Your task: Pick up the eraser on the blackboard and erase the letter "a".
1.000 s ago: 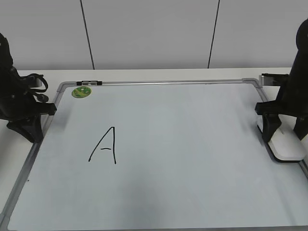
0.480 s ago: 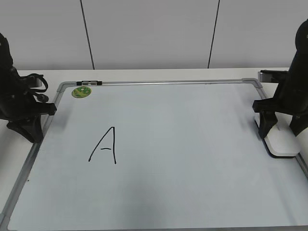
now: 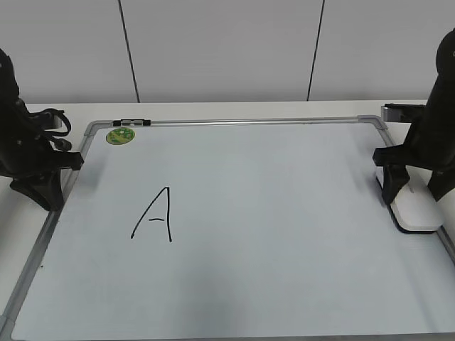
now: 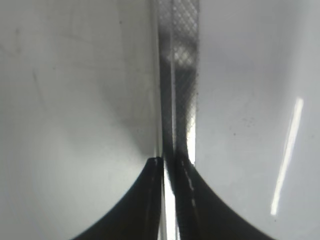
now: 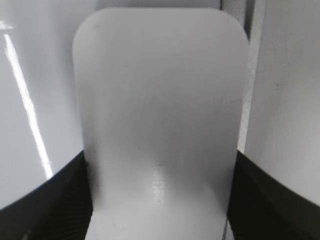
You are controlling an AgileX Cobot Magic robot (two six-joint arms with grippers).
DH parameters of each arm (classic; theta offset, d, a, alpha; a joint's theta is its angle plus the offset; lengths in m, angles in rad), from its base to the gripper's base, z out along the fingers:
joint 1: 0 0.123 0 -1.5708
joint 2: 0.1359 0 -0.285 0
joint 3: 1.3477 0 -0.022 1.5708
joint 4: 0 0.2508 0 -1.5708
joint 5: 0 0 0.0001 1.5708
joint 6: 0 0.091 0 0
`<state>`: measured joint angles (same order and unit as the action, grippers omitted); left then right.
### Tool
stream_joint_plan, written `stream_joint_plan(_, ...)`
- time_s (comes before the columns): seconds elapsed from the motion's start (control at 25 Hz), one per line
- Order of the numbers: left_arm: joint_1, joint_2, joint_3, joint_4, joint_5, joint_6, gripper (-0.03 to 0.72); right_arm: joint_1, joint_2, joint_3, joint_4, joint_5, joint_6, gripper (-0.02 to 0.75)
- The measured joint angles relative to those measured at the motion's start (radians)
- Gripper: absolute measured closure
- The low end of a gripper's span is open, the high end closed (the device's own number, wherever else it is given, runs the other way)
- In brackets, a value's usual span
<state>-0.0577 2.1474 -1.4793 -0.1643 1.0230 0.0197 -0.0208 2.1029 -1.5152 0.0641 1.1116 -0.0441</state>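
The blackboard [image 3: 284, 213] lies flat on the table, with a round green sticker [image 3: 120, 135] at its far left corner. A large capital "A" [image 3: 155, 215] is drawn on its left half. No small lowercase "a" shows in any view. The white eraser [image 3: 416, 213] lies at the board's right edge. My right gripper [image 3: 414, 199] straddles it, with a finger touching each long side. In the right wrist view the eraser [image 5: 160, 115] fills the space between the right gripper's jaws [image 5: 160, 200]. My left gripper [image 3: 39, 192] rests shut at the board's left edge, over the frame [image 4: 180, 75].
The board's grey metal frame [image 3: 234, 122] runs all round it. A small black clip [image 3: 131, 123] sits on the far rail. White table shows beyond the frame on both sides, and a grey panelled wall stands behind.
My right gripper and the eraser between its fingers shifted a little left and away over the first half second. Since then they have barely moved. The left arm is still.
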Motion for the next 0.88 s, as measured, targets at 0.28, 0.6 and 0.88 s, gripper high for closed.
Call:
stream_joint_plan(0.28,0.0,0.0,0.0,-0.001,0.0,0.0,0.633,0.0,0.004,-0.003,0.001,-0.005,-0.002,0.078)
stream_joint_plan(0.6,0.0,0.0,0.0,-0.001,0.0,0.0,0.629,0.0,0.006,-0.138,-0.027,0.086,0.0,0.066)
stream_joint_plan(0.88,0.0,-0.004,-0.002,0.075,0.006,-0.02,0.359,0.0,0.006,-0.186,-0.032,0.098,0.006,0.069)
